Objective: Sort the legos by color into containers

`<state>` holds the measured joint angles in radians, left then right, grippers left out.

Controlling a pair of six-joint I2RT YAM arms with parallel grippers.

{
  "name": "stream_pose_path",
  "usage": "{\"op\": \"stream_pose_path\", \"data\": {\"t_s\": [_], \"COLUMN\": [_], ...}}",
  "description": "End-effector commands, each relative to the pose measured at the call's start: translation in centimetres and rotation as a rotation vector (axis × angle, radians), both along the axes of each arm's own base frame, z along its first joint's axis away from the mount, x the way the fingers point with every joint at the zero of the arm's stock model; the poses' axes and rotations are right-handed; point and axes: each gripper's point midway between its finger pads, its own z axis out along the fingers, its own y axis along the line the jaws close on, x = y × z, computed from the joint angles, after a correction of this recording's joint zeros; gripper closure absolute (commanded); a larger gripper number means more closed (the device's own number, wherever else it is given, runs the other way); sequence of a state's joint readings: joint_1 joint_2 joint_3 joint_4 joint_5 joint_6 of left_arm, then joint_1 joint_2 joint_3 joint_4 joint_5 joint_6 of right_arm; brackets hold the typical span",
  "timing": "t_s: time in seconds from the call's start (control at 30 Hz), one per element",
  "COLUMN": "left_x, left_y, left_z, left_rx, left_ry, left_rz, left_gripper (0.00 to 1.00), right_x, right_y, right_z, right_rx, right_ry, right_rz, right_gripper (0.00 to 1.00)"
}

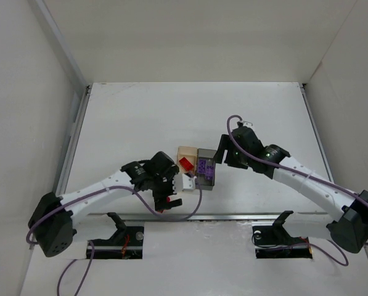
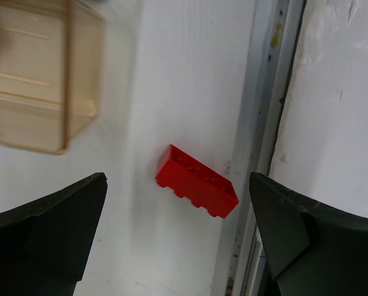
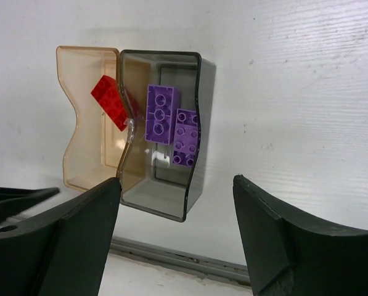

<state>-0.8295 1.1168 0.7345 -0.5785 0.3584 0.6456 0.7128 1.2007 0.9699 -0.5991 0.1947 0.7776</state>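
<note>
The amber container (image 3: 88, 132) holds one red lego (image 3: 113, 102). The smoky grey container (image 3: 165, 185) joined to it holds two purple legos (image 3: 161, 114), side by side. A second red lego (image 2: 196, 180) lies loose on the table near the metal rail. My left gripper (image 2: 177, 246) is open and empty, just above that lego, with one finger on each side of it. My right gripper (image 3: 174, 246) is open and empty, hovering near the grey container's end. In the top view the containers (image 1: 196, 166) sit at the centre between my left gripper (image 1: 173, 192) and right gripper (image 1: 222, 157).
A metal rail (image 2: 264, 123) runs along the table's near edge, right beside the loose red lego. A corner of the amber container (image 2: 42, 80) lies beyond the left fingers, toward the table's middle. White walls (image 1: 23, 92) enclose the table.
</note>
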Motion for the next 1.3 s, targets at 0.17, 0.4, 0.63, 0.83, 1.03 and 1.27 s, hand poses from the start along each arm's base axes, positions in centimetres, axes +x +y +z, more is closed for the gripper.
{"op": "stream_pose_path", "data": {"t_s": [0.17, 0.4, 0.63, 0.83, 1.03, 1.27], "left_x": [-1.8, -0.9, -1.2, -1.5, -1.0, 3.0], "left_y": [1.5, 1.1, 2.1, 2.1, 2.4, -1.7], "left_z": [-3.6, -4.7, -5.7, -5.7, -5.2, 5.3], "left_rx": [0.123, 0.135, 0.180, 0.166, 0.160, -0.075], "left_ry": [0.079, 0.069, 0.072, 0.070, 0.031, -0.090], "left_rz": [-0.018, 0.019, 0.015, -0.023, 0.008, 0.089], "left_gripper": [0.00, 0.00, 0.42, 0.97, 1.00, 1.00], "right_x": [-0.1, 0.2, 0.4, 0.1, 0.3, 1.1], "right_y": [-1.4, -1.7, -1.5, -1.2, -0.9, 2.4], "right_z": [1.1, 0.9, 1.7, 1.7, 2.2, 0.2], "right_rx": [0.004, -0.029, -0.026, -0.036, -0.025, -0.043], "right_ry": [-0.046, -0.056, -0.060, -0.033, -0.034, 0.054], "right_rz": [-0.074, -0.067, -0.067, -0.044, -0.037, 0.095], "right_gripper": [0.20, 0.20, 0.20, 0.21, 0.21, 0.21]}}
